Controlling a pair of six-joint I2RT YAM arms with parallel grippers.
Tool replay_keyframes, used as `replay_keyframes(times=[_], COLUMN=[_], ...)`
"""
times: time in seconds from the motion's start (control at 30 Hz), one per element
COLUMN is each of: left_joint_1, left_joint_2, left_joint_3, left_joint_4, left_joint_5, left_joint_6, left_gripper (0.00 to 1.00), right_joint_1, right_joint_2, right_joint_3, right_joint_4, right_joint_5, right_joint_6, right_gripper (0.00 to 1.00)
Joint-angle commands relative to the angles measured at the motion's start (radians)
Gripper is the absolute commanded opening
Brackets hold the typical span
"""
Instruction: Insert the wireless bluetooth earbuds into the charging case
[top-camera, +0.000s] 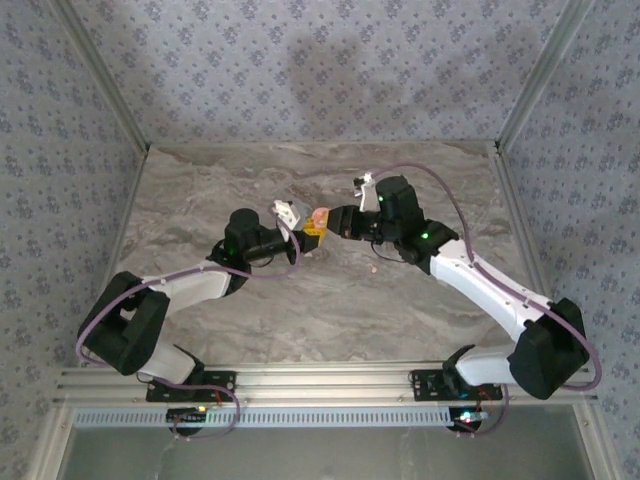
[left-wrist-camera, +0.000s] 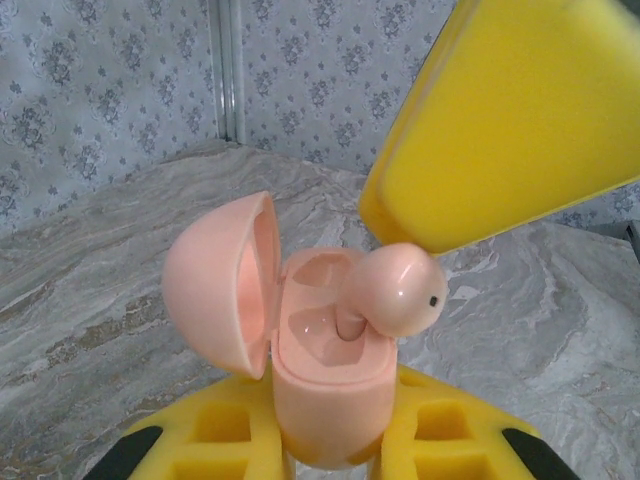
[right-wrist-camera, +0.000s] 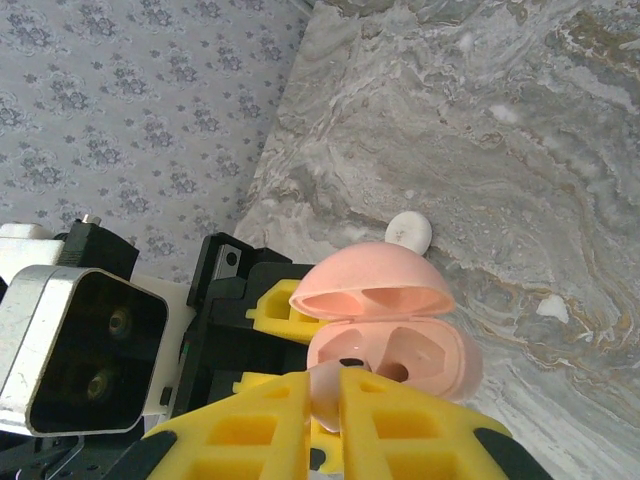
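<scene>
My left gripper (left-wrist-camera: 330, 455) is shut on the base of the pink charging case (left-wrist-camera: 330, 390) and holds it upright above the table. The case's lid (left-wrist-camera: 215, 285) is swung open to the left. A pink earbud (left-wrist-camera: 400, 290) sits at the case's right-hand socket with its stem down inside, the round head still above the rim. My right gripper (right-wrist-camera: 338, 420) is shut on that earbud (right-wrist-camera: 325, 390), just in front of the open case (right-wrist-camera: 400, 340). In the top view both grippers meet at the case (top-camera: 318, 218) in the middle of the table. The other socket looks empty.
A small white round disc (right-wrist-camera: 408, 230) lies on the marble table just beyond the case, and a tiny white bit (right-wrist-camera: 552, 308) lies to its right. A tiny pale bit (top-camera: 372, 268) lies below the right arm. Patterned walls enclose the table (top-camera: 200, 300).
</scene>
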Motion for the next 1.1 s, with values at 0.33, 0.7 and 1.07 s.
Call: replay_keyframes(times=[0.33, 0.7, 1.07], left_joint_1=[-0.008, -0.008, -0.008], left_joint_2=[-0.035, -0.034, -0.033], left_joint_3=[0.031, 0.038, 0.033], left_joint_4=[0.043, 0.037, -0.003], left_joint_5=[0.017, 0.018, 0.012], left_joint_6=[0.015, 0.019, 0.05], left_gripper=[0.05, 0.05, 0.05], right_joint_1=[0.016, 0.019, -0.031], right_joint_2=[0.018, 0.011, -0.059], right_joint_3=[0.037, 0.099, 0.133], right_joint_4=[-0.032, -0.102, -0.46], right_joint_5=[0.0, 0.015, 0.089], right_joint_6=[-0.006, -0.047, -0.072], right_gripper=[0.19, 0.26, 0.3])
